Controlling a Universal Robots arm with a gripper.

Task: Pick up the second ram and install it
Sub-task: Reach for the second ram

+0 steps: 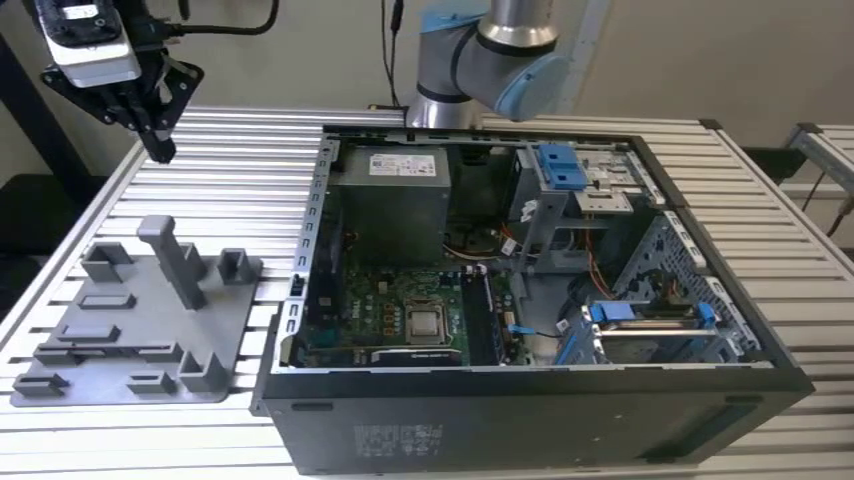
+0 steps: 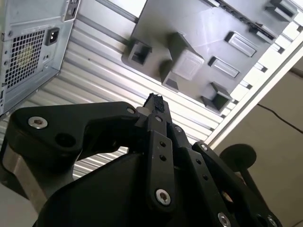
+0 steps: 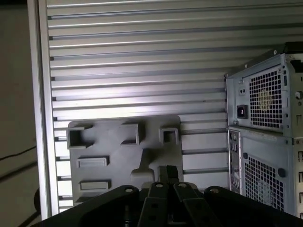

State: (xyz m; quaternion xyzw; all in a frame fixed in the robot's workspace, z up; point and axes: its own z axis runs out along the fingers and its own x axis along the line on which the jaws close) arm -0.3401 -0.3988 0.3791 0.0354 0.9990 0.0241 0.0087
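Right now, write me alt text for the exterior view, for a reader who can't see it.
The gripper hangs shut, holding nothing visible, over the slatted table at the exterior view's left, beyond the grey holder tray. An open computer case with its motherboard exposed lies to the right, the arm's base behind it.

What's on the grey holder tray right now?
On the grey holder tray I see a RAM stick among its own upright posts and slots. In the first wrist view the claw covers one edge of it.
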